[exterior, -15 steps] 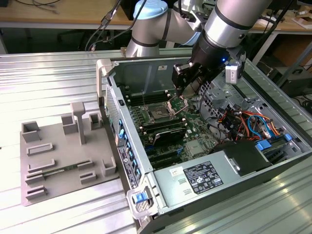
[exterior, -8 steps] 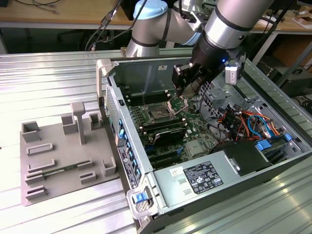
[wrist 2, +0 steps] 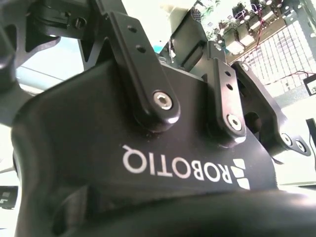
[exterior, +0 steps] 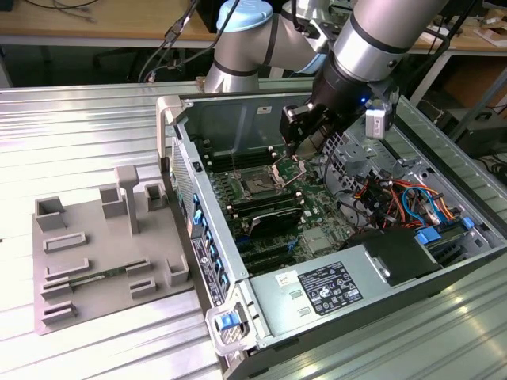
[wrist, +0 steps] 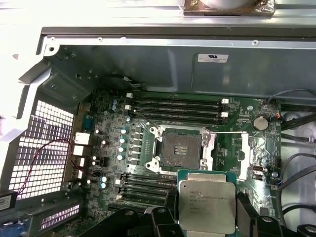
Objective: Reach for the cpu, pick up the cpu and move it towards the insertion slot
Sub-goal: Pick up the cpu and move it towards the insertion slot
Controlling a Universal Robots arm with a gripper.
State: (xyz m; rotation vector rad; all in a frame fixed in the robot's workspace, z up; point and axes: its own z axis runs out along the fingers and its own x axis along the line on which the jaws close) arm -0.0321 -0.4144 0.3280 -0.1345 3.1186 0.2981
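Note:
The cpu (wrist: pixel 206 205), a flat square chip with a pale silvery top, is clamped between my gripper's black fingers (wrist: pixel 169 210) in the first wrist view. It hangs above the green board, just beside the insertion slot (wrist: pixel 181 148). That slot is a dark square socket whose shiny metal frame is swung open. In the exterior view my gripper (exterior: pixel 299 141) is inside the open computer case, above the insertion slot (exterior: pixel 257 187) and slightly to the exterior view's right of it. The second wrist view looks along the gripper body (wrist 2: pixel 148 148) and its linkages.
Long black memory slots (wrist: pixel 175 106) lie beyond the socket. A power supply box (exterior: pixel 325 289) and coloured cables (exterior: pixel 396 198) sit in the case on the exterior view's right. A grey tray (exterior: pixel 87 229) holding a green memory stick (exterior: pixel 95 279) lies outside, at the left.

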